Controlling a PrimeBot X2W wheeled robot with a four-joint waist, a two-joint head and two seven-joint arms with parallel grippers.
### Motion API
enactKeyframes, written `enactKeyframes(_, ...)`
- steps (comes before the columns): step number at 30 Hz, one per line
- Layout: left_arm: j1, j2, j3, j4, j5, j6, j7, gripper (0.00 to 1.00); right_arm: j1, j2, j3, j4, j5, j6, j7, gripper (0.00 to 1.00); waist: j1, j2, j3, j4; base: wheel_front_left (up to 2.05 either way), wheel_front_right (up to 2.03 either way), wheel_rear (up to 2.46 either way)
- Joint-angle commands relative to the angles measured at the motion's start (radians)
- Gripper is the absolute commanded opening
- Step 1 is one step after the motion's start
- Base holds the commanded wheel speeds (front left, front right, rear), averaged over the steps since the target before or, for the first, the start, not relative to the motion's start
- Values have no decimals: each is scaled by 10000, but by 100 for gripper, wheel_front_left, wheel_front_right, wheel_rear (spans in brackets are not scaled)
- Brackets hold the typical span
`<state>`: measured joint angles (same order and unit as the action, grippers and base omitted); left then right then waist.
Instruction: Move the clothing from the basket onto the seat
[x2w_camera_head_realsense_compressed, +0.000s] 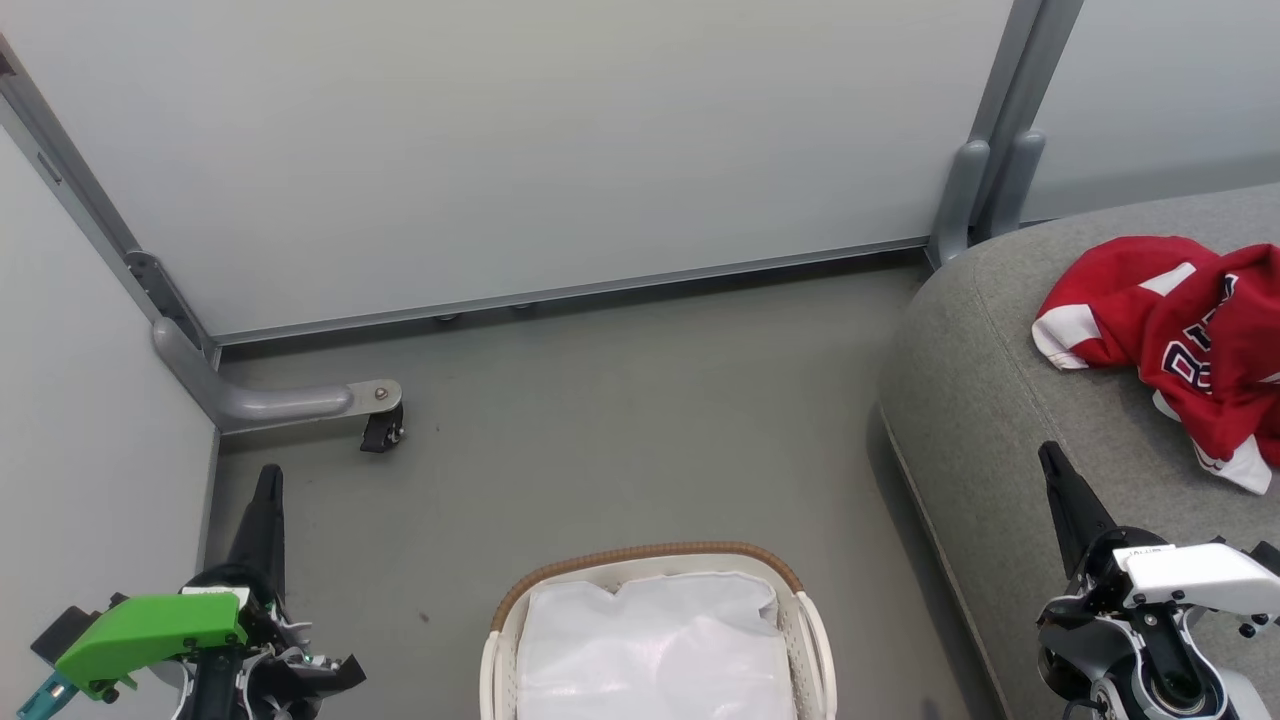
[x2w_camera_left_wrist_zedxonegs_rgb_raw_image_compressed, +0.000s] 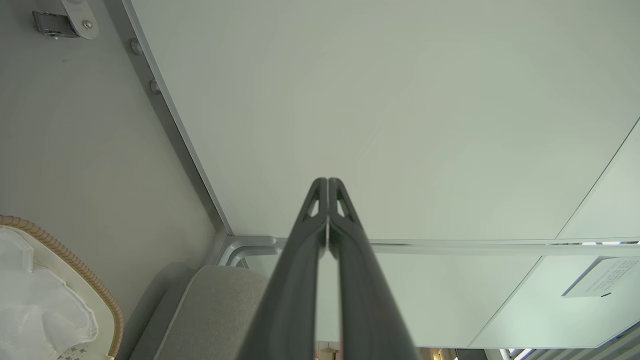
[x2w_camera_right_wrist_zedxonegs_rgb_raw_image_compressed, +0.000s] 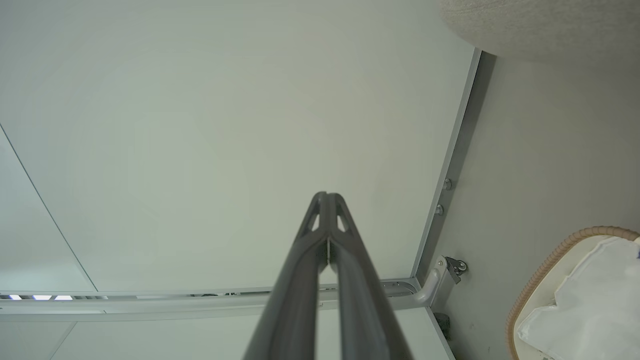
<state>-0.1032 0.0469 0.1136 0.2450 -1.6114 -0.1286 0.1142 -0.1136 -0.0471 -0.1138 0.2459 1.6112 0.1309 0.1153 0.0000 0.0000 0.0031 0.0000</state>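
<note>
Side panel (x2w_camera_head_realsense_compressed: 90, 400): pale wall along the left edge, meeting the back panel (x2w_camera_head_realsense_compressed: 560, 150) at a grey post.
Foot (x2w_camera_head_realsense_compressed: 270, 400): grey tube running out from that corner over the floor (x2w_camera_head_realsense_compressed: 620, 420), with a black caster (x2w_camera_head_realsense_compressed: 381, 432) at its end.
Left claw (x2w_camera_left_wrist_zedxonegs_rgb_raw_image_compressed: 327, 184): closed, tips pressed together with nothing between them. It hangs over the floor beside the side panel, well apart from the basket, and a green part sits on its wrist.
Basket (x2w_camera_head_realsense_compressed: 650, 553): on the floor at bottom centre, between the two claws, with its brown rim towards the back panel.
Garment (x2w_camera_head_realsense_compressed: 650, 640): white cloth, crumpled, lying inside the basket.
Seat (x2w_camera_head_realsense_compressed: 980, 400): grey, at the right, its rounded corner near the back panel's post.
Clothing (x2w_camera_head_realsense_compressed: 1170, 330): red with white panels and dark letters, heaped on the seat and cut off by the right edge.
Right claw (x2w_camera_right_wrist_zedxonegs_rgb_raw_image_compressed: 327, 197): closed, tips touching and gripping nothing. It is over the seat's front part, near the clothing but apart from it.
</note>
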Motion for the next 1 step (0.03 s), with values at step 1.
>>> enactKeyframes(1,-112,62,21,-14,-31,-42,33,0,102,-60,-18,-40,35,-3,13,0,0,0,0,0,0,0,0)
